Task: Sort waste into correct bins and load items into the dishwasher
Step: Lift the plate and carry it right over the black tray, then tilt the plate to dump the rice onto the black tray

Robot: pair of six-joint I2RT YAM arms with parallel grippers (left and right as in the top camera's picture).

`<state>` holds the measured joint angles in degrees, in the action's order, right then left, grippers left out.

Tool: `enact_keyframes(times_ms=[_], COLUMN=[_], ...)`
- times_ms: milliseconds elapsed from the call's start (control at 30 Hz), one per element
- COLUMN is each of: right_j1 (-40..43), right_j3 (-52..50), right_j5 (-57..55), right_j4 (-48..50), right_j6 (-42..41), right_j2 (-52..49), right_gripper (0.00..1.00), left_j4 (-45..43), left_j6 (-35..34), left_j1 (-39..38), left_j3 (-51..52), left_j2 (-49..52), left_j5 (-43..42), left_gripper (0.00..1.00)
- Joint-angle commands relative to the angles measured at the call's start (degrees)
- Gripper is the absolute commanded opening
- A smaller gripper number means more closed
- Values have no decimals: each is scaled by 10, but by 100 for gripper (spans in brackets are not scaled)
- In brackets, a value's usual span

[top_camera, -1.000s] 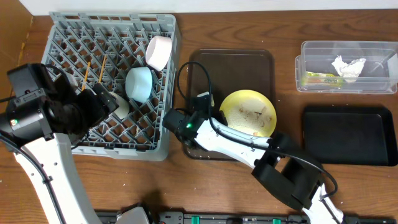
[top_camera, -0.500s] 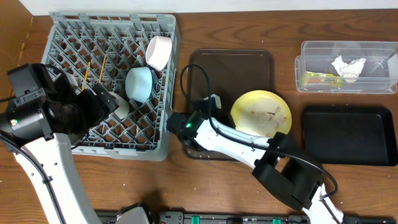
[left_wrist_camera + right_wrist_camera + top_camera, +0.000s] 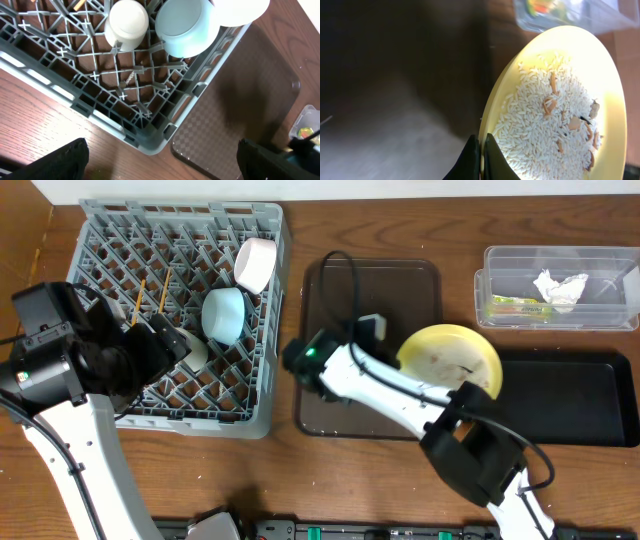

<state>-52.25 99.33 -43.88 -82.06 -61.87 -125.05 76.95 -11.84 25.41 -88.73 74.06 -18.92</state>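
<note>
The right fingers [image 3: 471,156] are pressed together on the near rim of the yellow plate [image 3: 450,358], a pinch at the edge that leaves the plate's whole face free and lets the wrist tip it. The plate rises away from the fingers, and its far rim hangs above the corner of the black tray [image 3: 565,405], beyond the brown serving tray [image 3: 370,280]. That placement suggests the rice scraps [image 3: 545,125] are meant for the black tray, since the tissue [image 3: 560,285] and wrapper [image 3: 515,305] lie in the clear tub [image 3: 560,252]. Being round, the plate has no true long axis; tilted, its soiled face looks up and its oval outline runs straight out from the fingers. The left fingers [image 3: 60,160] stand wide apart and empty, waiting over the dish rack [image 3: 100,107] corner.
</note>
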Motion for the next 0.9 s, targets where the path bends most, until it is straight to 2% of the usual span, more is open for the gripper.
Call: enact_keyframes(times_ms=[0,200,400,733,867], right_j1=[61,176,302,519,562], right_j3=[11,11,11,-1,-22], right_j5=[-25,2,74,250,291], right_j4=[-14,-15,17,74,99], right_j6=[-54,-36,61,188,205], right_j2=[38,131,212,237,237], right_gripper=[1,1,1,1,1], left_j4=[2,2,2,2,2], left_j6=[-1,-1,-1,-1,-1], left_j1=[3,3,3,3,3], left_j3=[-2,-2,-2,-2,-2], left_j2=[1,1,1,1,1], left_j5=[5,5,5,5,5], left_gripper=[95,95,95,95,95])
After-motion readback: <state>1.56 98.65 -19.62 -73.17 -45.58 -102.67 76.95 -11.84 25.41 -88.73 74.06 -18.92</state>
